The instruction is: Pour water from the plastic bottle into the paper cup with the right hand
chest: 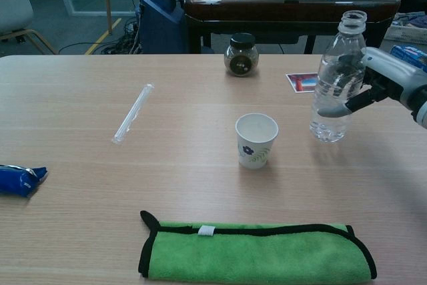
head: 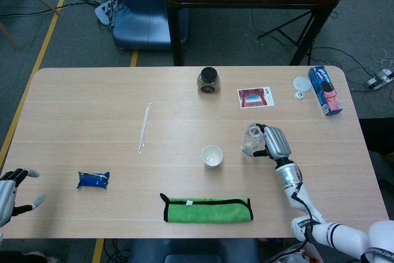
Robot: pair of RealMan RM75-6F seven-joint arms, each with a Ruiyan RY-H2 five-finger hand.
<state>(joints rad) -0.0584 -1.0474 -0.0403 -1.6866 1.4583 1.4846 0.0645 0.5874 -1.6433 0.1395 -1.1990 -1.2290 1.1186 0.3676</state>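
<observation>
The clear plastic bottle (chest: 335, 85) stands upright with no cap, its base at or just above the table, to the right of the paper cup. My right hand (chest: 381, 82) grips it from the right, with fingers wrapped round its middle. From the head view the bottle (head: 252, 139) and my right hand (head: 276, 143) sit just right of the cup. The white paper cup (chest: 256, 139) with a flower print stands upright mid-table, a short gap from the bottle; its inside (head: 212, 155) looks pale. My left hand (head: 12, 192) hovers at the table's front left corner, fingers spread, holding nothing.
A green cloth (chest: 257, 251) lies folded along the front edge. A wrapped straw (chest: 132, 113) and a blue packet (chest: 20, 179) lie to the left. A dark-lidded jar (chest: 241, 55), a photo card (head: 255, 97), a white lid (head: 301, 83) and a blue box (head: 325, 90) sit at the back.
</observation>
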